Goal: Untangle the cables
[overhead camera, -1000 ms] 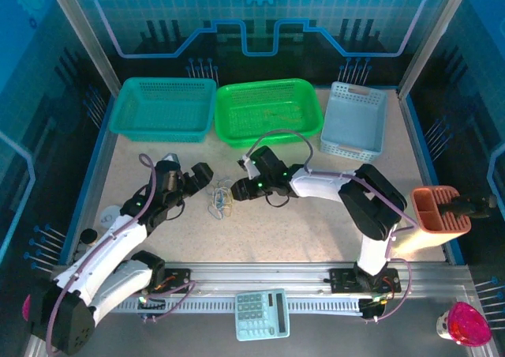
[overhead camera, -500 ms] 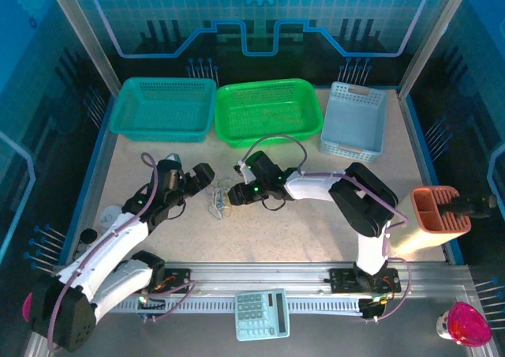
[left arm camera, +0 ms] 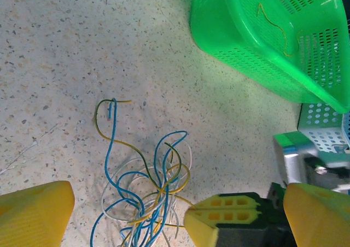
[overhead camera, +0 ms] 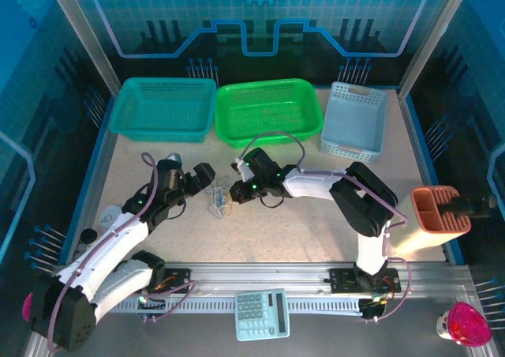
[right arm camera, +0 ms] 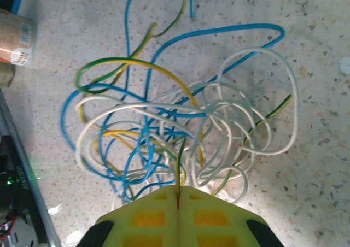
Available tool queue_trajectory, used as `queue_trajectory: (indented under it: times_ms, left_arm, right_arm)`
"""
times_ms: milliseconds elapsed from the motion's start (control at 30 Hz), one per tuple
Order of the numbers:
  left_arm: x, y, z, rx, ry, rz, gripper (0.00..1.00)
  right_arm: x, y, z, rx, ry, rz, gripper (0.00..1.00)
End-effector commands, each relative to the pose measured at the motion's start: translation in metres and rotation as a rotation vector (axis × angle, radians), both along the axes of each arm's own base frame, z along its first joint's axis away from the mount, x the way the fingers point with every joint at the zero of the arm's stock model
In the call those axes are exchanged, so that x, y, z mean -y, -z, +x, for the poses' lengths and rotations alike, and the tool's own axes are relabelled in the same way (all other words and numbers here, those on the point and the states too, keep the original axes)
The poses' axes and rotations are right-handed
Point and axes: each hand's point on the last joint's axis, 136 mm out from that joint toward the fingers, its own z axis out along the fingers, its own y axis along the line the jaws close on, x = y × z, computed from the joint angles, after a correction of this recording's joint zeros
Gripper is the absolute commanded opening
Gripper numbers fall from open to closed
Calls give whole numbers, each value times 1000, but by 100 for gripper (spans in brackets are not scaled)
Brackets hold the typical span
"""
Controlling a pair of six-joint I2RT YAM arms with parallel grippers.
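Note:
A tangle of thin blue, white and yellow-green cables (overhead camera: 215, 203) lies on the speckled table between the two arms. In the right wrist view the cables (right arm camera: 180, 121) spread in loops just ahead of my right gripper (right arm camera: 179, 195), which is shut on one yellow-green strand running out of the bundle. The left wrist view shows the cables (left arm camera: 143, 195) between the wide-apart yellow fingers of my open left gripper (left arm camera: 179, 206), with the right gripper's shut fingers (left arm camera: 221, 217) at the tangle's right edge. From above, the left gripper (overhead camera: 197, 189) and right gripper (overhead camera: 235, 191) flank the pile.
Three baskets line the back: teal (overhead camera: 166, 108), green (overhead camera: 268, 110) and pale blue (overhead camera: 355, 118). A yellow strand (left arm camera: 280, 28) lies in the green basket (left arm camera: 240, 45). An orange holder (overhead camera: 438, 211) stands at the right edge, a calculator (overhead camera: 262, 313) on the front rail.
The right gripper has crept left into the tangle, leaving the cables about where they were. The left arm has barely shifted.

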Motion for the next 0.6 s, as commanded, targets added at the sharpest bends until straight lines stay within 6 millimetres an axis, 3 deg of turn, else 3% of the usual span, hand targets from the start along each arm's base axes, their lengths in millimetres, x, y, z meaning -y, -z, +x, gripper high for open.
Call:
queue_trajectory:
  times_ms: [0,167,267,400,567]
  left_arm:
    - [3,-10,5,28,22,-8,99]
    - [4,-10,6,26,25,-9,99]
    - [4,-8,5,21,28,-9,99]
    - [3,-7,6,18,22,-11,99]
    - [3,-8,5,16,25,-14,99]
  right_arm:
    - [-4,-57,3,122,-23,57,0]
    - [8,-99,9,253,7,84,0]
    - [14,-111,10,303,22,98,0]
    - [21,-102,14,311,48,84,0]
    - [30,-68,18,265,83,30,0]
